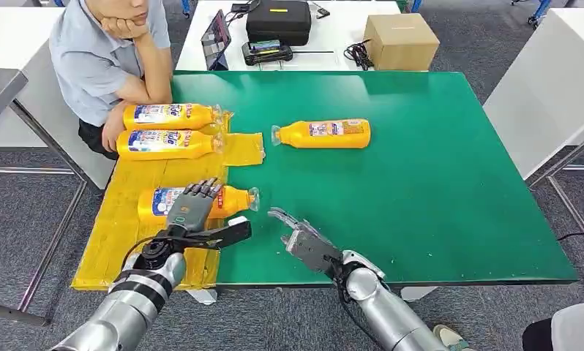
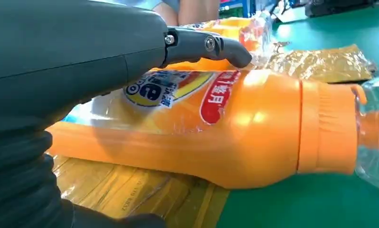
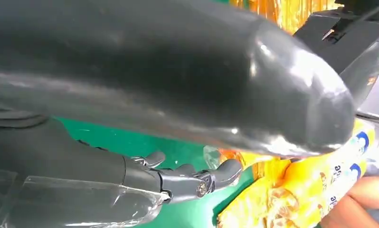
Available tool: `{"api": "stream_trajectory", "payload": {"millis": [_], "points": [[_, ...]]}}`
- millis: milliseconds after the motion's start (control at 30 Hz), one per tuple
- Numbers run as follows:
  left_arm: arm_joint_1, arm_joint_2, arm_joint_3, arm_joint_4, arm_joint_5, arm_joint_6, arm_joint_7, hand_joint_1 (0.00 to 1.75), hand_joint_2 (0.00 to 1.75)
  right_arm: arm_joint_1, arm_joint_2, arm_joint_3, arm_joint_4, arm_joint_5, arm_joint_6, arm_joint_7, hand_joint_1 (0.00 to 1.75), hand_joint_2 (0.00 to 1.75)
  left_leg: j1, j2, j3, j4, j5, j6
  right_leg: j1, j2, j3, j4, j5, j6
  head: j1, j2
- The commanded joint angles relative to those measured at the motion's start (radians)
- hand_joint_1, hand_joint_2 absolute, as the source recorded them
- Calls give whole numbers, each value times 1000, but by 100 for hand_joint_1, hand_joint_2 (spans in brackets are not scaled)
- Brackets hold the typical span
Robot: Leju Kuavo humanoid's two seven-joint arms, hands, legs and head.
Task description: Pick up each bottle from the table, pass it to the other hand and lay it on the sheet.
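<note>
Four orange bottles (image 1: 198,202) — labelled, lying flat

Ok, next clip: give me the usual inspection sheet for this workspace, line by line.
Surface: green table, yellow sheet over its left end.
Job's things: three bottles on the sheet; a fourth bottle on bare green.
Clutter: nothing seen on the green table.
Hands: left hand open, moving just over the nearest bottle; right hand open, holding nothing.
Cables: black cable on the white table behind.
Surroundings: seated person, black case, cardboard box.
</note>
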Motion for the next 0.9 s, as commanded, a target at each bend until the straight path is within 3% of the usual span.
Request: {"api": "stream_trajectory", "payload": {"millis": [33, 133, 300, 733, 800, 900], "points": [[250, -79, 34, -483, 272, 60, -183, 0, 175, 93, 20, -82, -137, 16, -58, 12, 0, 0, 1, 1, 1, 0, -2, -1, 1, 0, 1, 0, -1, -2, 0, 0], [317, -87, 21, -637, 366, 78, -221, 0, 175, 132, 29, -97, -199, -23, -20, 33, 0, 0, 2, 1, 1, 2, -4, -2, 2, 0, 2, 0, -3, -2, 0, 0], [322, -114, 98, -654, 607, 87, -301, 0, 175, 158, 45, -89, -260, -46, -10, 34, 0, 0, 1, 2, -3, 1, -3, -2, 1, 1, -3, 1, -1, -2, 0, 0], [323, -114, 102, -651, 612, 84, -305, 0, 175, 163, 44, -90, -275, -50, -10, 41, 0, 0, 2, 1, 0, 1, -3, -2, 2, 0, 0, 0, -2, -3, 0, 0], [335, -124, 117, -670, 672, 74, -328, 0, 175, 178, 49, -95, -311, -49, -18, 33, 0, 0, 3, 2, 2, 1, -4, -3, 3, 1, 2, 0, -3, -4, 0, 0], [398, -144, 135, -780, 783, 29, -354, 0, 175, 269, 74, -124, -507, -14, -91, 14, 0, 0, 2, 1, -1, 1, -3, -2, 2, 1, -1, 1, -2, -3, 0, 0]]}}
